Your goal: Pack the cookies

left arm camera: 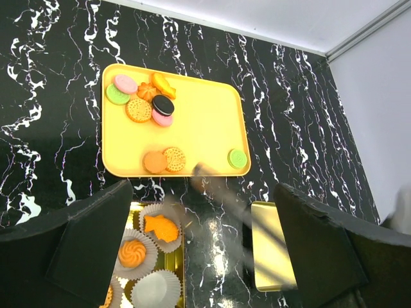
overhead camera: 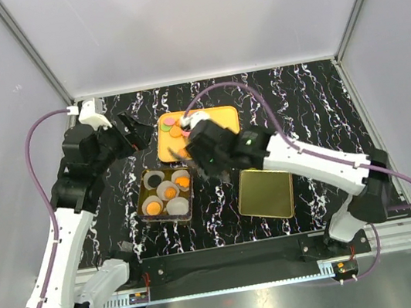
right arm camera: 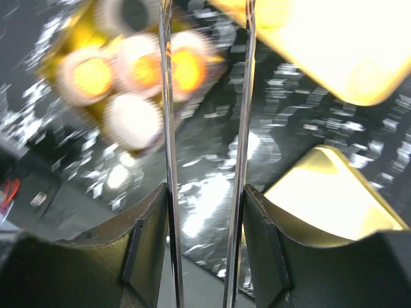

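Note:
Several cookies lie at the far left of the orange tray, two more and a green one at its near edge. Cookies also show in the top view. The gold box holds white paper cups, some with orange cookies in them. My left gripper is open and empty to the left of the tray. My right gripper holds metal tongs, whose arms stand apart and point toward the box; their tips are out of view.
A gold lid lies flat to the right of the box, on the black marbled table. The blurred tongs cross the left wrist view between box and lid. White walls close in the back and sides.

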`<state>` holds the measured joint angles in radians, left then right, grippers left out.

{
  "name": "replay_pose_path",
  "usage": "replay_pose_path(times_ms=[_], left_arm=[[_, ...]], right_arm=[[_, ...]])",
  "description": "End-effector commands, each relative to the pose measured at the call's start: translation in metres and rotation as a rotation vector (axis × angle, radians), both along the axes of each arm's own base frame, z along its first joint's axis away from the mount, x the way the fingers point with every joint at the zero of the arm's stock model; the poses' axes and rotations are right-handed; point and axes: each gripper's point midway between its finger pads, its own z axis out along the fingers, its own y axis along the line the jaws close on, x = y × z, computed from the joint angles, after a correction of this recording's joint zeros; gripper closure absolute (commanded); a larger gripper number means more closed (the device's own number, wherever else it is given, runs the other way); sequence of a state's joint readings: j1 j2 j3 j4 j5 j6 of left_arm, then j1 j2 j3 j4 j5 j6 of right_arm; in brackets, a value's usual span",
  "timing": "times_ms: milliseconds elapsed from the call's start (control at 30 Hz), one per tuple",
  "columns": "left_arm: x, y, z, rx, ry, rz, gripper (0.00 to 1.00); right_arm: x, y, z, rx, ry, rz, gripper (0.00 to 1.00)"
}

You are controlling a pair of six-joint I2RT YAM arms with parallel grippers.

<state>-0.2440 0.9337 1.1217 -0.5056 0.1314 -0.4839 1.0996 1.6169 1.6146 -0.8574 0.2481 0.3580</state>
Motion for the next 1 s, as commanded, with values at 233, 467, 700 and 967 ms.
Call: replay_pose_path(times_ms=[233,467,700,967], left_arm=[[0.004,-0.001,0.011,-0.01,-0.041,-0.005,0.01],[0.005,-0.003,0.002,-0.008,-0.025,-0.011,0.01],[0.005,-0.003,-0.001,-0.005,-0.02,-0.012,0.01],[0.006,-0.004,-0.004,-0.007,-0.013,-0.014,0.01]], right_arm=[[0.079,-0.101,-0.035,-0.097,-0.003,-0.279,0.47],[0.095,-0.129,-0.068,-0.131,0.05,-0.344,0.48],[0.098,-0.135,-0.08,-0.142,0.078,-0.354,0.48],[0.095,-0.14,-0.084,-0.148,0.09,-0.356,0.48]])
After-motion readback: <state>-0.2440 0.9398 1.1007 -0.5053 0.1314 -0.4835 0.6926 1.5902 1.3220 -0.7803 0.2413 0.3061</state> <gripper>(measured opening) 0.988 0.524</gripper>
